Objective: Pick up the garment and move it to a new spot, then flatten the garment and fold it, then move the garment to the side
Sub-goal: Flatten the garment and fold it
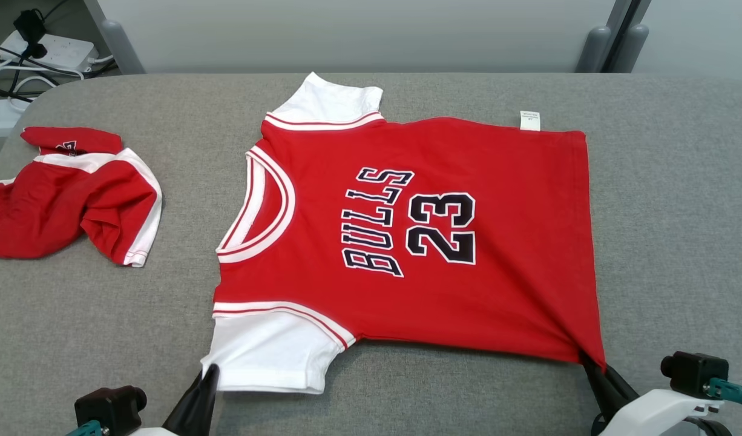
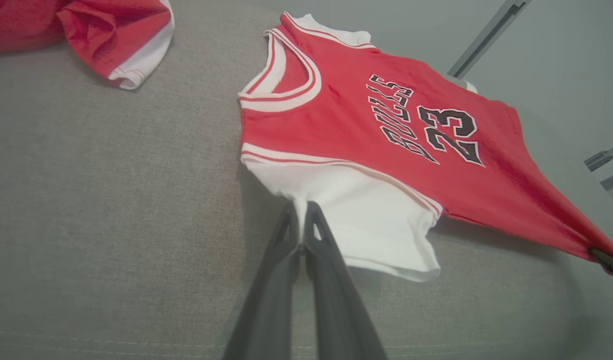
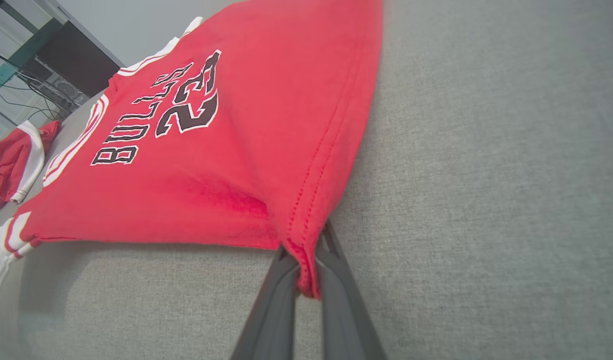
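Observation:
A red jersey [image 1: 407,242] with white sleeves and "BULLS 23" print lies spread on the grey table, neck to the left. My left gripper [image 1: 209,372] is shut on the corner of the near white sleeve [image 2: 366,220]; the wrist view shows that gripper [image 2: 301,212] pinching the cloth. My right gripper [image 1: 592,363] is shut on the near hem corner of the jersey [image 3: 266,130], which is pulled into a taut point; the wrist view shows the gripper [image 3: 306,250] with red fabric between its fingers.
A second red and white garment [image 1: 68,194] lies crumpled at the table's left edge. The grey table [image 1: 673,212] has bare surface to the right of the jersey. Cables and a power strip [image 1: 50,48] sit beyond the far left corner.

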